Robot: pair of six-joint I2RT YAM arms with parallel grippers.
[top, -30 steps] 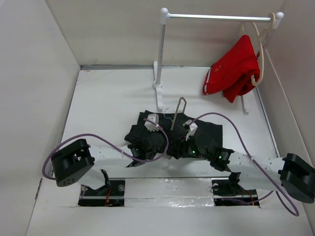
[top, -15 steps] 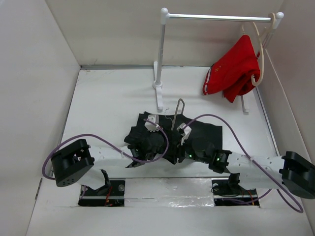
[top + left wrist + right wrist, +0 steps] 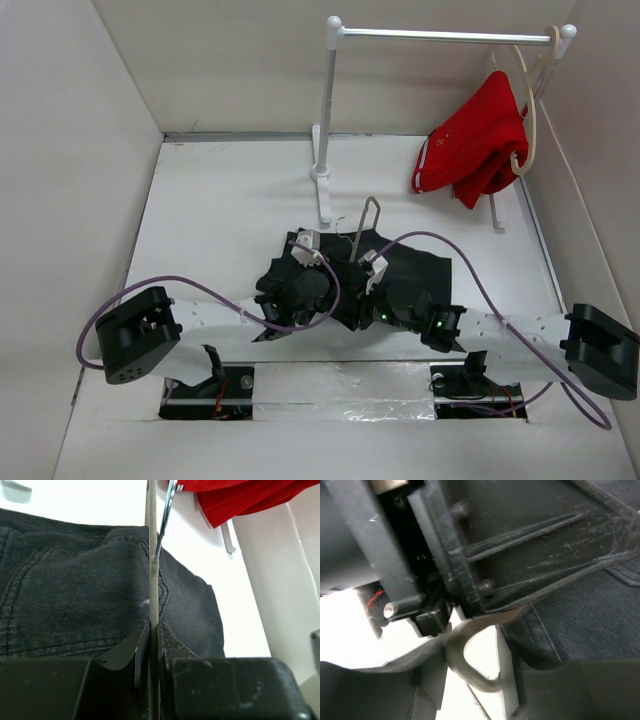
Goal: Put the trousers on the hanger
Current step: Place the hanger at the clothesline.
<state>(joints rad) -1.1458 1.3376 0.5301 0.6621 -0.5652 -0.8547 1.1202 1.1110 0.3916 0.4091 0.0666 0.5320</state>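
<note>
Top external view: the trousers [image 3: 425, 268] are bunched on the worktop [image 3: 220, 220] at the middle of its near edge, partly under both arms. The hanger [image 3: 367, 222] is held by the left tool [image 3: 308, 248], which is clamped narrow on the wire. In the left wrist view the wire is seen pinched between the fingers and running straight away from the tool, over the denim, toward the far edge. The long axis is therefore set near-to-far and tilted upward, with the loop standing off the cloth. The trousers lie below and to the right of the loop, so the right arm is judged the nearer for feeding cloth through it. The right tool [image 3: 372, 265] has its fingers around the hanger's bent end. It is partly open. Whether it is closing cannot be told, and the right wrist view is filled with dark shapes at close range. The denim is judged limp and likely to sag. The rack [image 3: 328, 120] stands along the far edge, with the red garment [image 3: 475, 140] at the far right corner, well apart.
</note>
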